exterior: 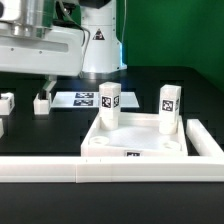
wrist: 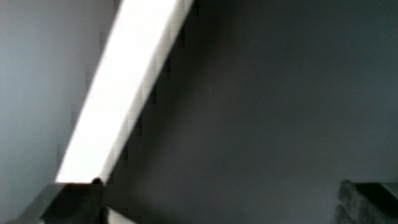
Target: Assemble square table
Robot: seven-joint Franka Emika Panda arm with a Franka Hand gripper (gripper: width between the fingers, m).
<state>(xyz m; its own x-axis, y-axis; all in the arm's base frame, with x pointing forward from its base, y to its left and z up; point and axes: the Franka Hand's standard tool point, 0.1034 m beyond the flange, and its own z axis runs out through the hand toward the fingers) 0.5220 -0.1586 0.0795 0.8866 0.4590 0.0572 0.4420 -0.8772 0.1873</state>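
The claw (wrist: pixel 222 205) is spread and holds nothing. If it swings low, it could tip the 2 legs (exterior: pixel 110 102) standing in the far corners of the square table (exterior: pixel 120 140). The black table (exterior: pixel 200 100) looks smooth, so parts may slide. A green wall (exterior: pixel 180 25) stands behind.

A black table (exterior: pixel 205 110) fills the scene, and its matte top carries a faint, soft sheen of light. Beyond its far edge, on the exterior view's right, stands a flat green backdrop (exterior: pixel 175 35), evenly lit. Toward the far left the background is dark and indistinct. The wrist view shows the tabletop only as a blurred dark grey field.
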